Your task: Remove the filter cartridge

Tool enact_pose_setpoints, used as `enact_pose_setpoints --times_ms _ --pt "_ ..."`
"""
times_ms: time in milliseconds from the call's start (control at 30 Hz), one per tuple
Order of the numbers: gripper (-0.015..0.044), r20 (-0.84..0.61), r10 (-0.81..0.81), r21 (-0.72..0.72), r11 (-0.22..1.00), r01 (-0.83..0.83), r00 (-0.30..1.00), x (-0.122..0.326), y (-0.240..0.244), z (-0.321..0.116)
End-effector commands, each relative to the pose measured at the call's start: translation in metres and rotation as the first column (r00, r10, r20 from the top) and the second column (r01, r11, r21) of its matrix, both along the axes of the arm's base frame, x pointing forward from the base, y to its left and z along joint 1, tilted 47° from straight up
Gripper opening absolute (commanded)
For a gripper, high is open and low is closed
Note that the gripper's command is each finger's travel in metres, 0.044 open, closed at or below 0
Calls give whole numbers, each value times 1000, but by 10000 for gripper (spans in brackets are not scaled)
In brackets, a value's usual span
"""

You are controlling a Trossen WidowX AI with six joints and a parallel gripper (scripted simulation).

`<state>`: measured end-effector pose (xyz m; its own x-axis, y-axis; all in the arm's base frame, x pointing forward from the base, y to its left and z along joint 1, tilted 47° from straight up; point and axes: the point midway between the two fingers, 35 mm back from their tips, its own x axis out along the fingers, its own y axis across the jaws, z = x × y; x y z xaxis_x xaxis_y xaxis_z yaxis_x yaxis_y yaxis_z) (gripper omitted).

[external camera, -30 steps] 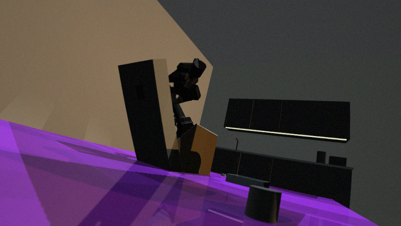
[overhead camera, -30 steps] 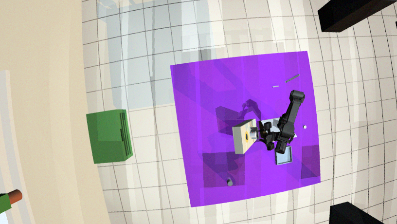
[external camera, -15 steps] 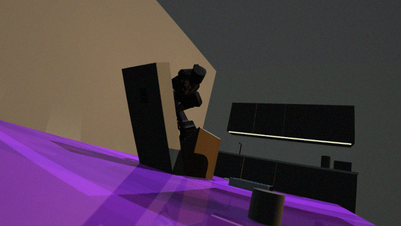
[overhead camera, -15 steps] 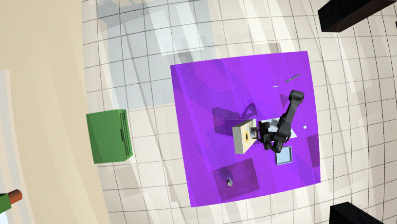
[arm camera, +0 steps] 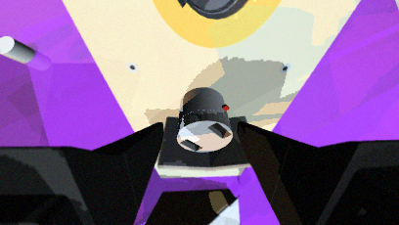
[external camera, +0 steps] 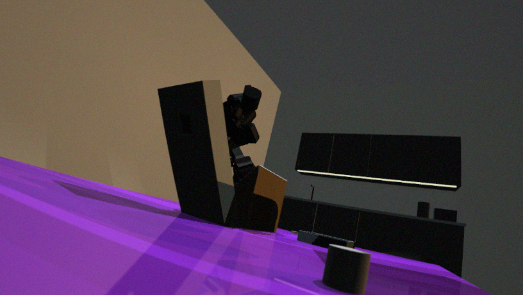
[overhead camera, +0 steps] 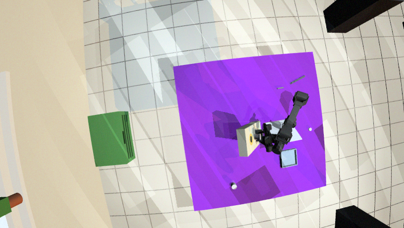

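Observation:
The round filter cartridge [arm camera: 202,122] is out of the beige service panel [overhead camera: 244,141] [external camera: 216,128] [arm camera: 122,39]. It is a dark cylinder with a pale face, two narrow slots and a red mark. In the wrist view it rests tilted on a small dark square pad with a pale rim [arm camera: 196,168] at the panel's foot. I cannot tell whether this pad is the tray. The yellow ring [arm camera: 196,34] surrounds a dark socket [arm camera: 212,7]. My gripper [overhead camera: 258,134] [arm camera: 200,127] is open, with its fingers on either side of the cartridge and apart from it.
A blue-grey square tray [overhead camera: 288,157] [external camera: 322,237] lies on the purple table right of the panel, beside the arm. A small white cylinder [overhead camera: 233,185] [external camera: 346,267] [arm camera: 12,48] stands near the table's front. Two thin grey bars [overhead camera: 297,79] lie at the back. A green box [overhead camera: 109,139] stands on the floor.

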<state>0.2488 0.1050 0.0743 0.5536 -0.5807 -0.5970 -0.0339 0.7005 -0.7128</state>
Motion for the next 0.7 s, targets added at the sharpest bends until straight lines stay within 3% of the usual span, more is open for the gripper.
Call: enact_pose_setpoints --times_ms 0,167,233,567,667 --pt "305 -1 2 -12 1000 -2 1000 3 -7 -4" --pt "305 0 2 -13 1000 -2 1000 5 -9 -6" --pt "252 1 -2 -2 1000 2 1000 4 -6 -4" --pt "186 1 -2 -2 1000 2 1000 4 -6 -4" --pt "107 1 -2 -2 1000 2 1000 4 -6 -4"
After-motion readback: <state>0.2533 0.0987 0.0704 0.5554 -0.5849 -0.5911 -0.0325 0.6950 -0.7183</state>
